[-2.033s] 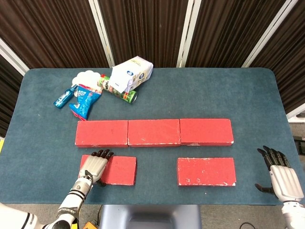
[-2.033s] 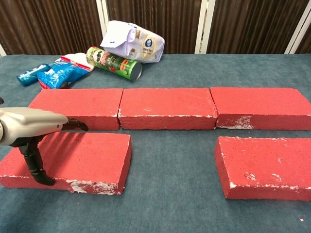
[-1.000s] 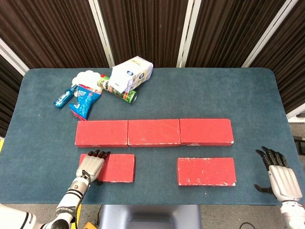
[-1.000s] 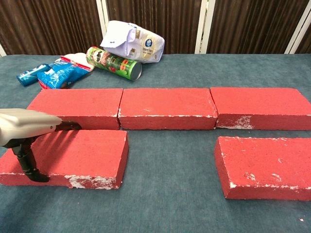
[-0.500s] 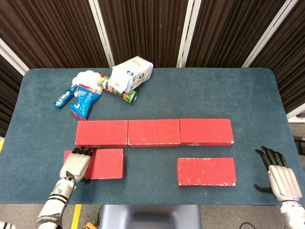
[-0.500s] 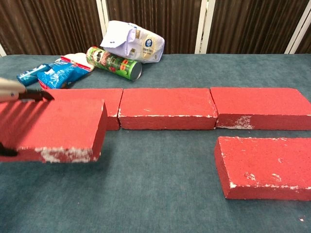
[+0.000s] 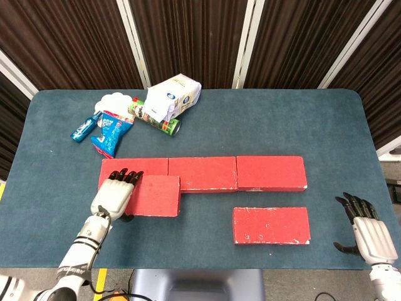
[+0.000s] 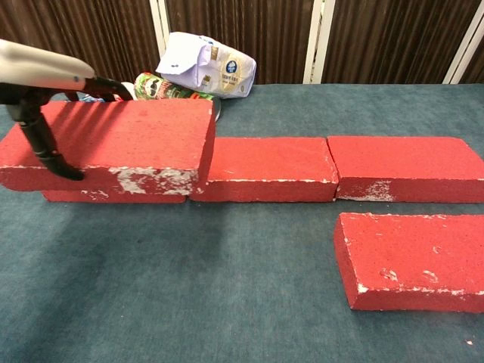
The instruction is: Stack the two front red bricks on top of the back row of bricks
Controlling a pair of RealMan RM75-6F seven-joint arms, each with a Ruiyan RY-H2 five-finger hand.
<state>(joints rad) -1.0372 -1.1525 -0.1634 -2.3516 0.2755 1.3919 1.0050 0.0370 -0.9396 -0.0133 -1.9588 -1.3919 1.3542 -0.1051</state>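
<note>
My left hand (image 7: pixel 113 195) (image 8: pixel 38 83) grips the left end of a red brick (image 7: pixel 155 195) (image 8: pixel 128 144), thumb on its front face and fingers over its top. This brick is lifted and hangs above the left part of the back row (image 7: pixel 203 174) (image 8: pixel 272 168), covering most of the row's left brick. The other front brick (image 7: pixel 271 225) (image 8: pixel 416 259) lies flat on the table at the right. My right hand (image 7: pixel 371 233) is open near the table's front right corner, apart from that brick, and shows only in the head view.
At the back left lie a white bag (image 7: pixel 172 96) (image 8: pixel 206 66), a green can (image 7: pixel 156 119) (image 8: pixel 162 88), a blue packet (image 7: pixel 111 133) and a blue tube (image 7: pixel 83 128). The blue table (image 7: pixel 276 125) runs to dark curtains behind.
My left hand has lifted the front left brick off the table and carried it back, over the left part of the back row. The right hand stayed still.
</note>
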